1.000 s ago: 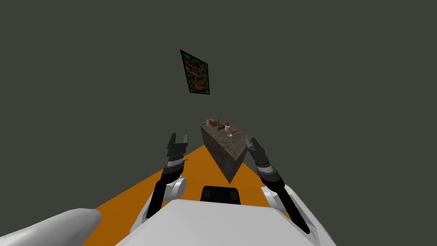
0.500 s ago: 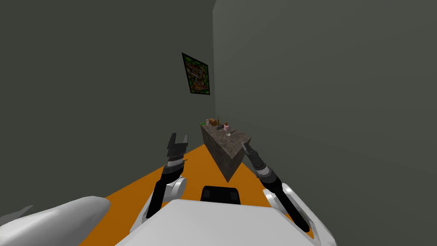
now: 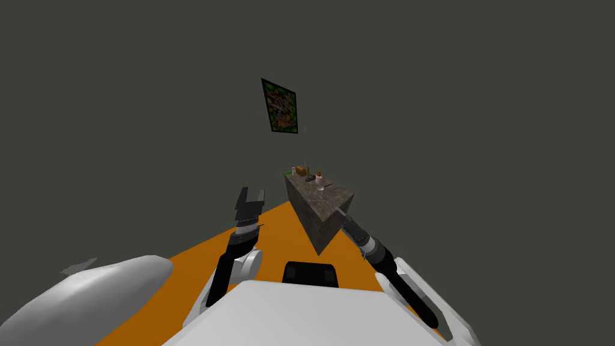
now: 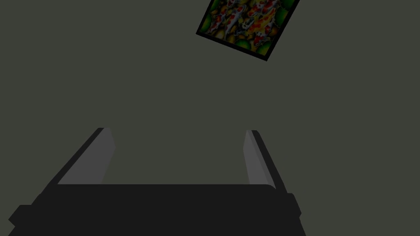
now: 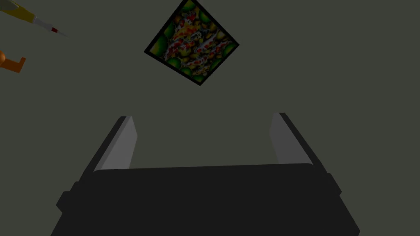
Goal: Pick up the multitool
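Note:
A stone-patterned table [image 3: 321, 207] stands ahead of me against the dark wall. Small items are clustered at its far end. Among them lies a small dark object [image 3: 310, 178], likely the multitool, too small to tell for sure. My right gripper [image 3: 341, 211] hangs at the table's near right corner, well short of those items. In the right wrist view, the right gripper [image 5: 202, 116] is open with nothing between its fingers. My left gripper [image 3: 250, 194] is raised to the left of the table, and the left wrist view shows the left gripper [image 4: 177, 130] open and empty.
Next to the dark object are an orange item [image 3: 300, 171] and a pink and white glass [image 3: 320, 179]. An orange floor [image 3: 270, 234] runs along the table's left. A framed picture [image 3: 280, 106] hangs on the wall. A yellow and white pointed thing [image 5: 30, 15] shows past my right hand.
My right gripper has drawn back and down along the table's right edge toward its near corner. The head camera has shifted a little. The left arm has not moved.

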Motion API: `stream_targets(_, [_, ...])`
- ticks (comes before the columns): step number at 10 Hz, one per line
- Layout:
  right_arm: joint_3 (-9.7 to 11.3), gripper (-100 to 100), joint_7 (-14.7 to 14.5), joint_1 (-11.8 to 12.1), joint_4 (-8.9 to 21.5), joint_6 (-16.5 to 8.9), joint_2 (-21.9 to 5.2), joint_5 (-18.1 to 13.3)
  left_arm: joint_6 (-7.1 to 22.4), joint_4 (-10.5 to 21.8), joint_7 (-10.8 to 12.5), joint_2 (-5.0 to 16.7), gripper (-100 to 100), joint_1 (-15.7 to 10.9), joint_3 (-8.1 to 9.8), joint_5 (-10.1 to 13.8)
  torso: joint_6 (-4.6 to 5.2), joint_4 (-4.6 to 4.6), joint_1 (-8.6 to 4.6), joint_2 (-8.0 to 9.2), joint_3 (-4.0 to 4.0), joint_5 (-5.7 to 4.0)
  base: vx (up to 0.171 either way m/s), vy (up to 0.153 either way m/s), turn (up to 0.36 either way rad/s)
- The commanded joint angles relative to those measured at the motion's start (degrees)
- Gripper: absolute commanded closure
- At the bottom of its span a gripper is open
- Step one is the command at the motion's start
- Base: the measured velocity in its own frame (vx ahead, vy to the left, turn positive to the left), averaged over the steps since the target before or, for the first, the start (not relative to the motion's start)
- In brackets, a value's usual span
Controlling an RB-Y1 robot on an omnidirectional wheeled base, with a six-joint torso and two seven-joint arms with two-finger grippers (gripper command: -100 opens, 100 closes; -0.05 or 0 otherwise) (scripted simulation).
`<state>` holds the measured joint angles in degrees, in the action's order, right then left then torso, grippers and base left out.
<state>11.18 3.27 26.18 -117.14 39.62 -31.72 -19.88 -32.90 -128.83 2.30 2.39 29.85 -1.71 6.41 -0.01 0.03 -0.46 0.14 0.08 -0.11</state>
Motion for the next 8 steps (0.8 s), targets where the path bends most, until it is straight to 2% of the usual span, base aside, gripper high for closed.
stream_targets(1, [0.56,-100,-0.39,-0.48,1.05,0.33,-2.3,-1.17,0.0,0.0,0.0,0.0,0,0.0,0.0,0.0,0.0,0.0,0.0,0.0,0.0,0.0,-0.037,-0.1,0.092])
stream_targets(2, [1.72,-100,-1.25,-1.07,3.04,0.93,-4.21,-3.63,0.0,0.0,0.0,0.0,0,0.01,0.0,0.0,0.03,0.0,0.05,-0.05,-0.02,0.0,-0.027,-0.106,0.23])
stream_targets(3, [1.72,-100,-1.25,-1.07,3.04,0.93,-5.47,-3.63,0.0,0.0,0.0,0.0,0,0.0,0.0,0.0,-0.02,-0.02,0.02,-0.11,-0.06,0.0,-0.032,-0.102,0.087])
stream_targets(4, [2.88,-100,-2.15,-1.72,5.07,1.52,-7.38,-6.16,0.0,0.0,0.0,0.0,0,0.01,0.0,0.0,0.04,-0.02,0.05,-0.1,-0.06,0.0,-0.03,-0.101,0.17])
stream_targets(5, [2.88,-100,-2.15,-1.72,5.12,1.52,-8.63,-6.16,0.0,0.0,0.0,0.0,0,0.0,0.0,0.0,-0.01,-0.03,0.03,-0.13,-0.07,0.0,-0.026,-0.079,0.122])
stream_targets(6, [4.06,-100,-3.08,-2.41,7.28,2.08,-10.48,-8.68,0.0,0.0,0.0,0.0,0,0.01,0.0,0.0,0.03,-0.03,0.11,-0.14,-0.08,0.02,-0.038,-0.085,0.236])
stream_targets(7, [4.06,-100,-3.08,-2.41,7.28,2.08,-11.77,-8.73,0.0,0.0,0.0,0.0,0,0.0,0.0,0.0,-0.02,-0.03,0.1,-0.13,-0.07,0.01,-0.035,-0.075,0.134])
stream_targets(8, [5.24,-100,-4.04,-3.13,9.49,2.62,-13.5,-11.26,0.0,0.0,0.0,0.0,0,0.01,0.0,0.0,0.04,-0.02,0.14,-0.13,-0.07,0.02,-0.048,-0.074,0.218])
